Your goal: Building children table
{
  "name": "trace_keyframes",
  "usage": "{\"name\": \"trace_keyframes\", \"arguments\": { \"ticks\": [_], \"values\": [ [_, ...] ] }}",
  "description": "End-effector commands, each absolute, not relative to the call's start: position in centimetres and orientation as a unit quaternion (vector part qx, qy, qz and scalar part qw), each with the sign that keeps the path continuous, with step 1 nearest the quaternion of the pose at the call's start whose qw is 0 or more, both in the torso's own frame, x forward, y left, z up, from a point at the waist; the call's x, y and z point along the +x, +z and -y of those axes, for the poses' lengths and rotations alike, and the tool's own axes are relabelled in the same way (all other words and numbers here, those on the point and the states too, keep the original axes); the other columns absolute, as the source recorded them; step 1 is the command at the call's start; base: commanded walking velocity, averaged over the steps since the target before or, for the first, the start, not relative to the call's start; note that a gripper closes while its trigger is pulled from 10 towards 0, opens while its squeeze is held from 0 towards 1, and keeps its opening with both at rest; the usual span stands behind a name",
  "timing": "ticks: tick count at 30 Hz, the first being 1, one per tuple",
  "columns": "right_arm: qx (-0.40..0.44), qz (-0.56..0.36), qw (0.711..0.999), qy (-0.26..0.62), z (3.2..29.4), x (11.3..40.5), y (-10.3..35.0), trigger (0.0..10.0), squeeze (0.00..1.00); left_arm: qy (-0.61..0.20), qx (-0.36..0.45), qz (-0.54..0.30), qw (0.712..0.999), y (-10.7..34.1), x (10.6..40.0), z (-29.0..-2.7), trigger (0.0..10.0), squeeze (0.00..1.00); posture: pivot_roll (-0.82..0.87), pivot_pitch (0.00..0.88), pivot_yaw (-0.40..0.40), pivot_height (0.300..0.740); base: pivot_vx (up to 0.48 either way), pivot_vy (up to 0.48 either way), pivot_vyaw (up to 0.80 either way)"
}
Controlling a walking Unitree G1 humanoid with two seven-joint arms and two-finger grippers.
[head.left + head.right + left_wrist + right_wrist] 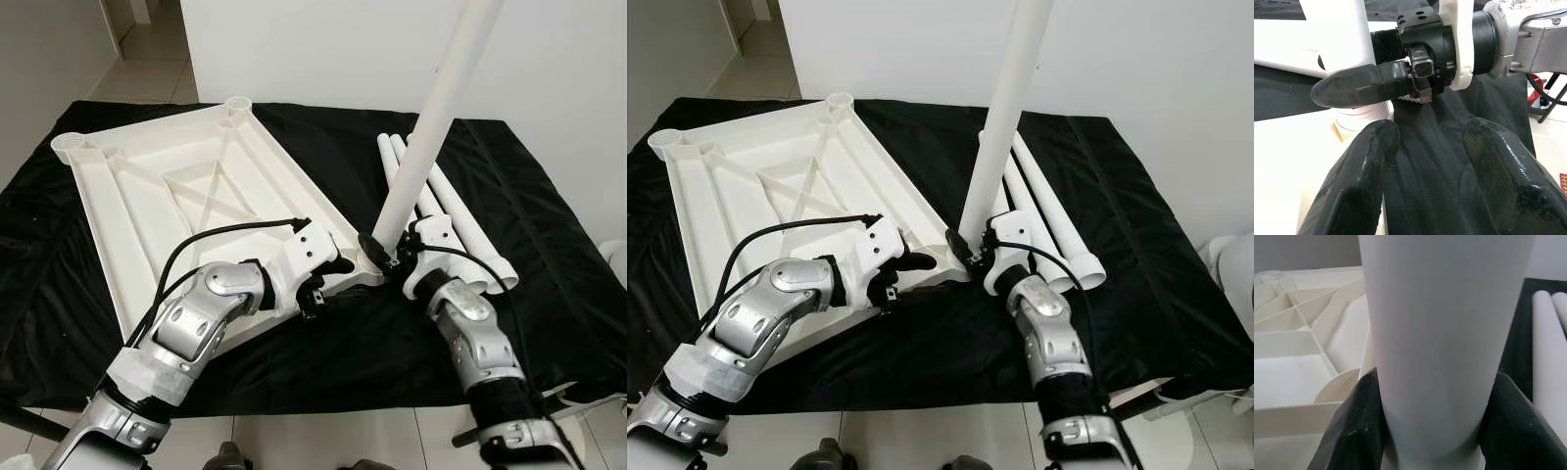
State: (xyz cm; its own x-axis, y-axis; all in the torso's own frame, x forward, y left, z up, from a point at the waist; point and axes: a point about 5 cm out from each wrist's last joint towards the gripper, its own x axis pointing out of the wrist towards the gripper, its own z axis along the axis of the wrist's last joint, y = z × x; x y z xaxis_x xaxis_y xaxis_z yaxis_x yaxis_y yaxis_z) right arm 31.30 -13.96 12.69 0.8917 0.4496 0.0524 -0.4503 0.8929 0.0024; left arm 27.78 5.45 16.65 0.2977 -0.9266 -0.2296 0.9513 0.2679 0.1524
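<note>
The white tabletop [186, 196] lies upside down on a black cloth. My right gripper [385, 255] is shut on a white leg tube [431, 137], which stands nearly upright and leans to the right. The tube's lower end is at the tabletop's near right corner socket [1359, 120]. In the right wrist view the tube [1444, 333] sits between both black fingers [1356, 426]. My left gripper [328, 279] rests at the same corner, just left of the tube, open, with only cloth between its fingers [1359, 171]. Three spare legs [441, 206] lie side by side to the right.
The black cloth [323, 352] covers a low surface whose front edge is close to me, with tiled floor below. Round sockets [238, 103] mark the tabletop's far corners. A white wall stands behind. Something white [612, 255] sits beyond the cloth's right edge.
</note>
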Motion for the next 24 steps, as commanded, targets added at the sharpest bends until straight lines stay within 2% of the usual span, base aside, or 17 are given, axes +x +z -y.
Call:
{"name": "trace_keyframes", "arguments": {
  "ticks": [1,2,3,6,8,9,14,15,18,19,24],
  "values": [
    [0.025,-0.009,0.974,0.225,13.9,30.8,11.2,4.3,0.0,-0.597,0.135,-0.049,0.789,16.6,27.8,-5.4,10.0,0.0,0.03,0.0,-0.026,0.74,0.0,0.0,0.0],
    [0.04,-0.006,0.981,0.192,13.5,30.8,11.4,10.0,0.0,-0.588,0.132,-0.055,0.796,16.5,28.0,-5.4,10.0,0.0,0.03,0.0,-0.028,0.74,0.0,0.0,0.0],
    [0.056,-0.008,0.988,0.141,13.2,30.9,11.5,10.0,0.0,-0.575,0.126,-0.058,0.806,16.5,28.3,-5.4,10.0,0.0,0.03,0.0,-0.032,0.74,0.0,0.0,0.0],
    [0.076,-0.008,0.992,0.102,12.9,31.0,11.6,10.0,0.0,-0.563,0.123,-0.059,0.815,16.5,28.6,-5.4,10.0,0.0,0.03,0.0,-0.034,0.74,0.0,0.0,0.0],
    [0.113,-0.01,0.994,0.005,12.0,30.8,11.7,10.0,0.0,-0.491,0.112,-0.052,0.863,16.9,30.3,-5.0,10.0,0.0,0.03,0.0,-0.039,0.74,0.0,0.0,0.0],
    [0.124,-0.011,0.992,-0.012,11.6,30.7,11.7,10.0,0.0,-0.465,0.103,-0.051,0.878,17.1,30.9,-5.0,10.0,0.0,0.03,0.0,-0.038,0.74,0.0,0.0,0.0],
    [0.115,0.0,0.993,-0.004,11.4,30.6,12.0,10.0,0.0,-0.427,0.087,-0.045,0.899,17.5,31.7,-5.0,10.0,0.0,0.03,0.0,-0.037,0.74,0.0,0.0,0.0],
    [0.108,0.005,0.994,0.004,11.6,30.5,12.1,10.0,0.1,-0.414,0.082,-0.043,0.906,17.7,32.1,-5.1,10.0,0.0,0.03,0.0,-0.038,0.74,0.0,0.0,0.0],
    [0.104,0.008,0.995,0.008,11.8,30.4,12.2,10.0,0.1,-0.405,0.08,-0.042,0.91,17.8,32.3,-5.1,10.0,0.0,0.03,0.0,-0.038,0.74,0.0,0.0,0.0],
    [0.103,0.012,0.994,0.012,11.9,30.3,12.2,10.0,1.0,-0.401,0.076,-0.045,0.912,17.8,32.4,-5.2,10.0,0.0,0.03,0.0,-0.039,0.74,0.0,0.0,0.0],
    [0.099,0.022,0.995,0.008,12.3,30.0,12.5,10.0,1.0,-0.395,0.074,-0.046,0.914,17.9,32.6,-5.3,10.0,0.0,0.03,0.0,-0.038,0.74,0.0,0.0,0.0]
  ]
}}
